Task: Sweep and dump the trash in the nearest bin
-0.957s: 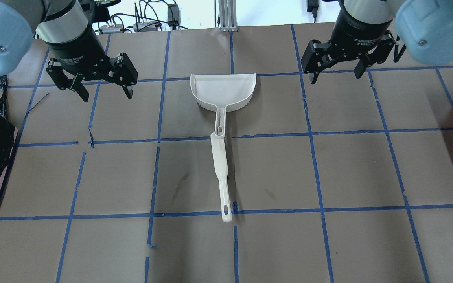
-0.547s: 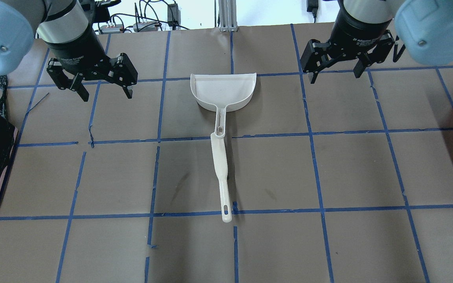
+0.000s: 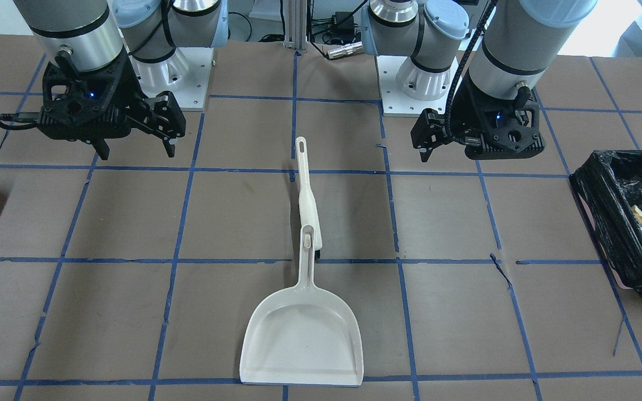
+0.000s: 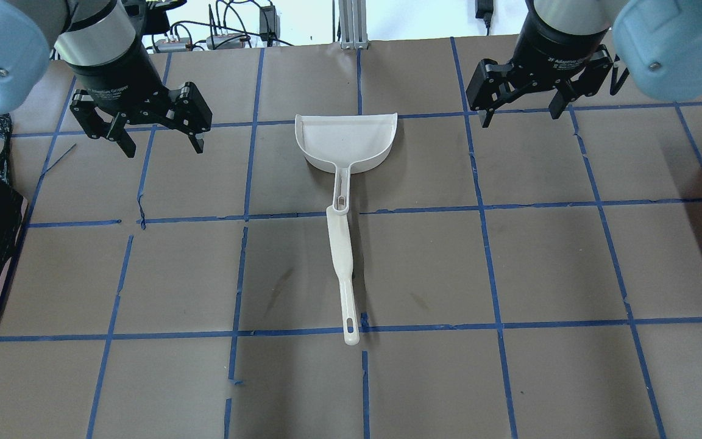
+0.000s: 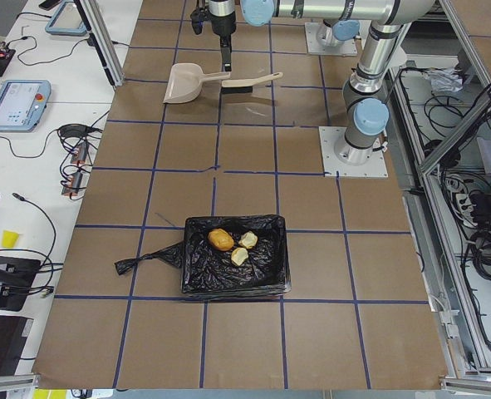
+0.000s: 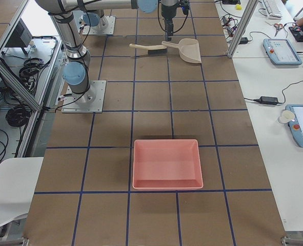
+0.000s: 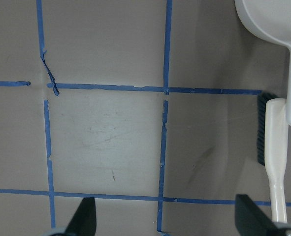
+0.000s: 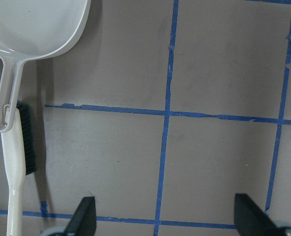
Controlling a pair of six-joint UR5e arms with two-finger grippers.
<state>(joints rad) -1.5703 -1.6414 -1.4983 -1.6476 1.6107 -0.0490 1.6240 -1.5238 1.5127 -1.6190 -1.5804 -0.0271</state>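
Our left gripper (image 4: 162,146) hangs above the table with its fingers spread wide and nothing between them. Our right gripper (image 4: 520,119) does the same, jaws wide and empty. Between the two, at mid-table, lie a cream dustpan (image 4: 346,140) and a cream brush (image 4: 340,244) with dark bristles. They form one line from the robot's edge toward the operators' edge. The pan's mouth opens toward the operators' edge, and its handle loop overlaps the brush head.

The trash sits inside the bin (image 5: 266,278), near the table's left end. It is a tan-brown potato-shaped lump (image 5: 221,239) and two pale chunks (image 5: 248,240) (image 5: 239,256), clustered close together on the crinkled black liner. The lump's long axis runs roughly across the table; we cannot tell how the chunks are turned. A tail of the bag trails toward the operators' edge.

The table (image 4: 509,274) is covered in brown paper gridded with blue tape. A pink tray (image 6: 166,164) rests near its right end. Beyond the operators' edge stand white benches with a teach pendant (image 5: 17,104) and cables.
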